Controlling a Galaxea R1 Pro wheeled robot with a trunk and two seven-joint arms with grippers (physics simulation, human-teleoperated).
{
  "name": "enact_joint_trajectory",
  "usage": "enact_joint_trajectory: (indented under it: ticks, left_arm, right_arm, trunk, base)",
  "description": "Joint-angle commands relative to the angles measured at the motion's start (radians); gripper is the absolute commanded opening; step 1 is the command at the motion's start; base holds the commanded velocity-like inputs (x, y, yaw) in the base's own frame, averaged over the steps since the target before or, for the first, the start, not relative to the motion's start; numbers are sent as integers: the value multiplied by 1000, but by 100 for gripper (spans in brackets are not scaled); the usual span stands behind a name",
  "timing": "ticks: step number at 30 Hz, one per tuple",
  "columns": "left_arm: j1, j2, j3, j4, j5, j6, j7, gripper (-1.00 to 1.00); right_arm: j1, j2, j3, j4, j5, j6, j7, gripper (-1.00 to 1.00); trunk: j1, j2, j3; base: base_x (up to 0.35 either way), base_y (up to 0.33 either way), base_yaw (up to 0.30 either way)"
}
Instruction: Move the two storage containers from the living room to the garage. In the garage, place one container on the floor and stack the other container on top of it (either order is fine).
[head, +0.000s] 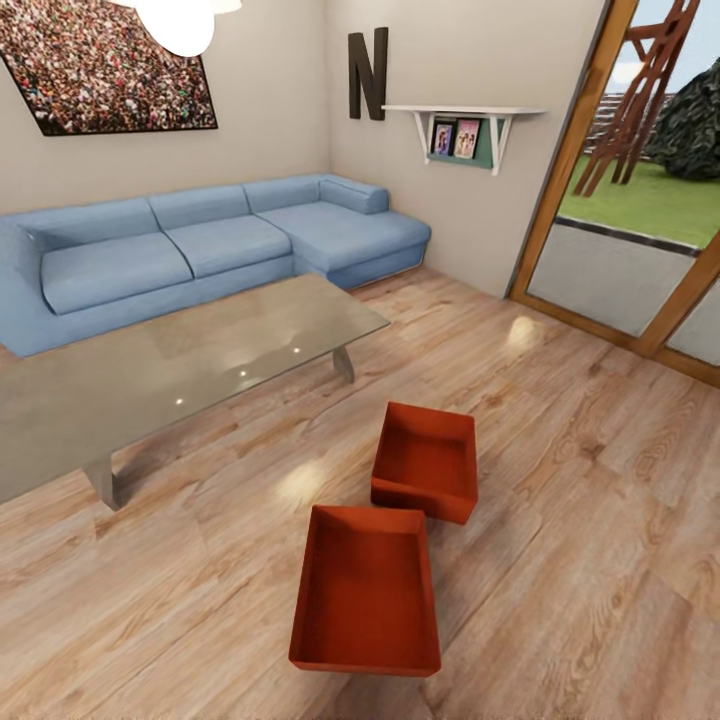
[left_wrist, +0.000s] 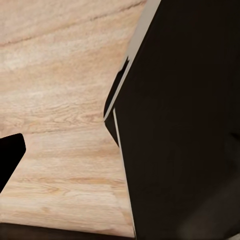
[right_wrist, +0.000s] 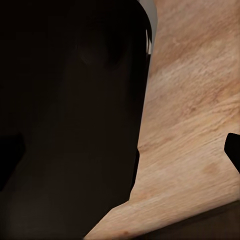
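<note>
A: Where are the two storage containers?

B: Both sit on the light wood-plank floor (head: 560, 560) of the living room, on the open side of the glass-topped coffee table (head: 150, 380). The nearer container (head: 366, 592) lies closest to the camera; the farther container (head: 427, 460) is just beyond it, turned at an angle, their corners almost touching.

A: And past the table?

B: A blue sectional sofa (head: 200, 245) against the cream walls, with wood-framed glass doors (head: 640, 200) off to the side.

A: The grippers?

B: Both wrist views show dark robot bodywork and wood planks, with only a black sliver of finger at the edge. I cannot tell whether either pincer is apart or together.
</note>
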Motion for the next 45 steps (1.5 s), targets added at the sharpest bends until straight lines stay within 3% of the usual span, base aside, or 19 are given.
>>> enact_joint_trajectory:
  ticks: [1,45]
  left_arm:
    - [0,0,6,0,-1,-2,1,100]
    - [0,0,6,0,-1,-2,1,100]
  right_arm:
    - [-1,0,8,3,-10,-6,3,100]
    - [-1,0,11,3,-8,-10,-4,100]
  trunk:
    - [0,0,-2]
    - [0,0,-74]
  base:
    - [0,0,0]
    - [0,0,0]
